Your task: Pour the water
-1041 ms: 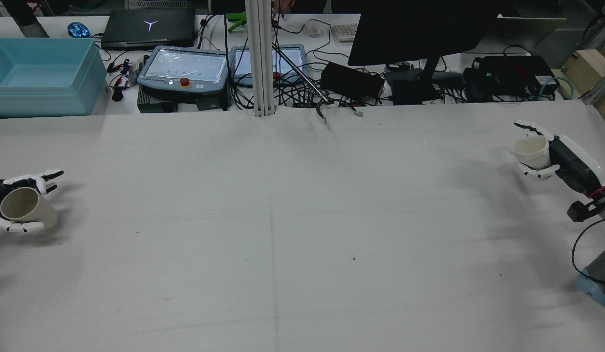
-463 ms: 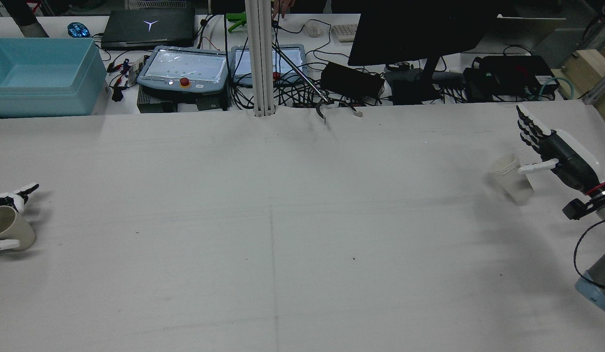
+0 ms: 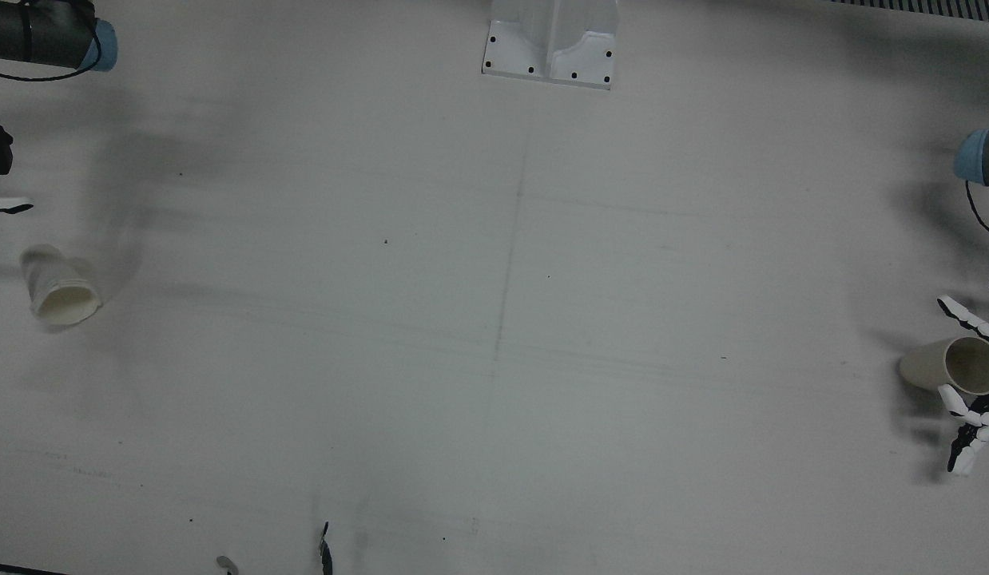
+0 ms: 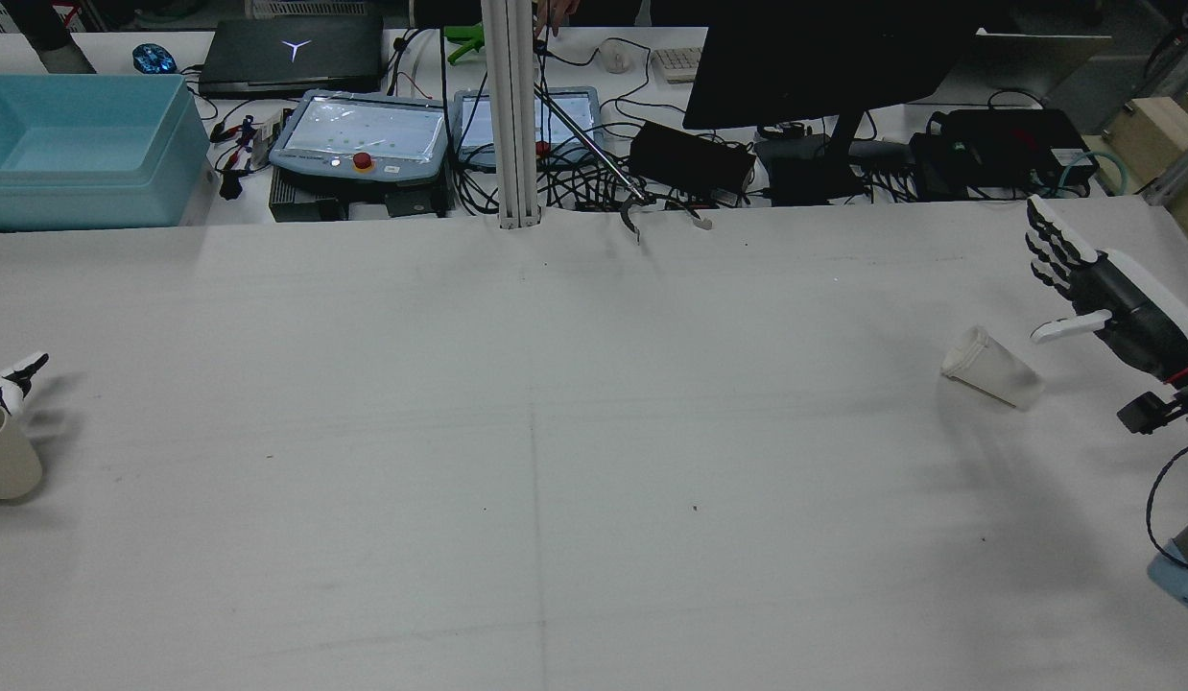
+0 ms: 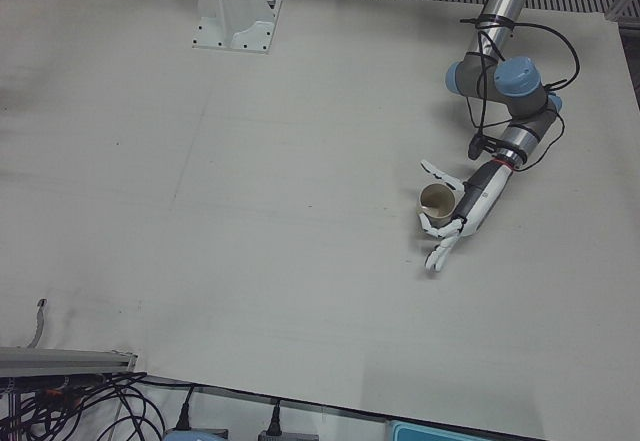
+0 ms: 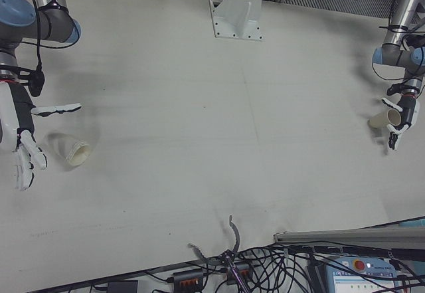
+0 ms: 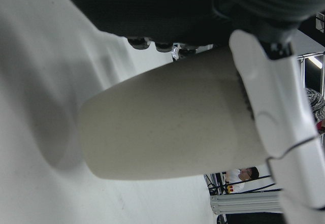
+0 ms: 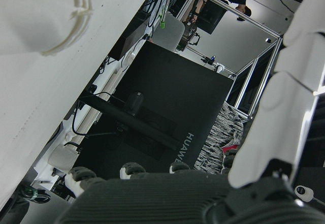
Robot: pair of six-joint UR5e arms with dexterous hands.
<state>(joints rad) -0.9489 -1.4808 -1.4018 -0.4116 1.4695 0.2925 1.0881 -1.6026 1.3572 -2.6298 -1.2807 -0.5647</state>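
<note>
- left hand (image 5: 455, 216) is wrapped around a beige paper cup (image 5: 437, 201), thumb on one side and fingers (image 3: 967, 443) on the other; cup sits at the far left edge of the white table (image 4: 556, 432), about 9 o'clock in the rear view.
- in the left hand view the cup body fills the frame and its base end looks to be down on the table surface, though actual contact can't be confirmed.
- the front view shows that cup tilted, mouth facing roughly 3 o'clock toward the palm.
- right hand (image 4: 1093, 297) is empty, fingers straight and splayed, thumb sticking out sideways.
- translucent plastic cup (image 4: 987, 369) lies on its side on the table, just beside the right hand but apart from it, at about 3 o'clock in the rear view.
- its rim points toward table centre in the rear view; in the right-front view the mouth faces about 4 o'clock.
- no water visible in either cup.
- light blue bin (image 4: 81, 144) sits beyond the table at about 10 o'clock.
</note>
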